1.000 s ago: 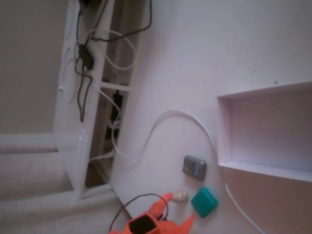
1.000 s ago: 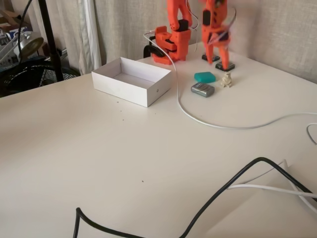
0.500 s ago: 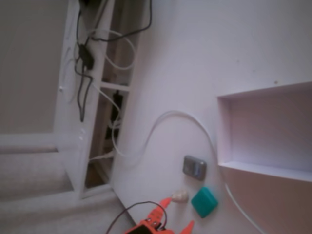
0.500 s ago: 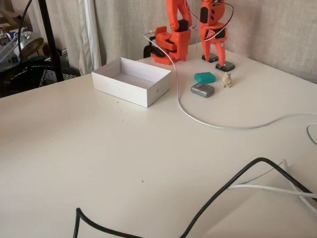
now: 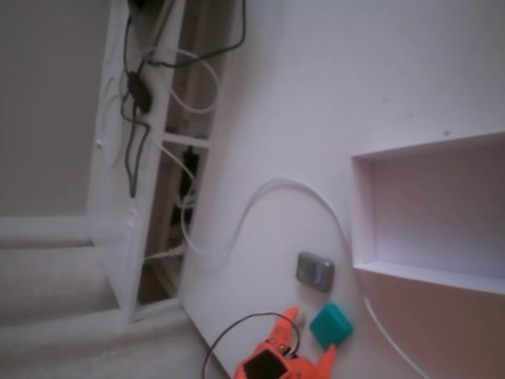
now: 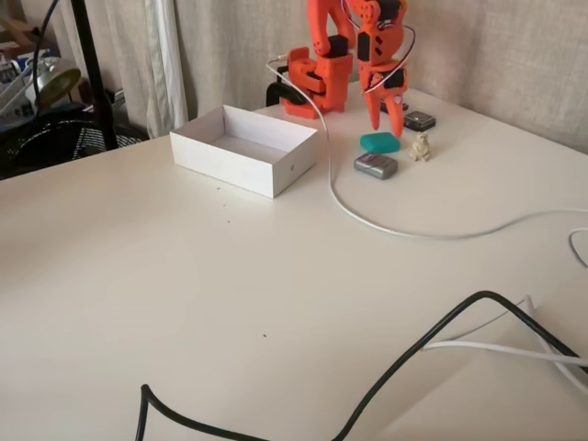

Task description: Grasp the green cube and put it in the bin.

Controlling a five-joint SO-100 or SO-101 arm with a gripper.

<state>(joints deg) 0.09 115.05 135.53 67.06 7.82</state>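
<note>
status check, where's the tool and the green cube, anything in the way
Tool open, poised just above green cube, nothing held. Cube on the table, outside bin. Grey metal object and cream figure close beside cube; white cable runs between cube and bin.

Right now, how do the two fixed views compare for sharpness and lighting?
One fixed view is soft and hazy with a washed-out pinkish cast, and looks turned on its side; the green cube and bin have blurred edges. The other fixed view is sharper, in even daylight with faint shadows; the gripper above the cube reads clearly.
</note>
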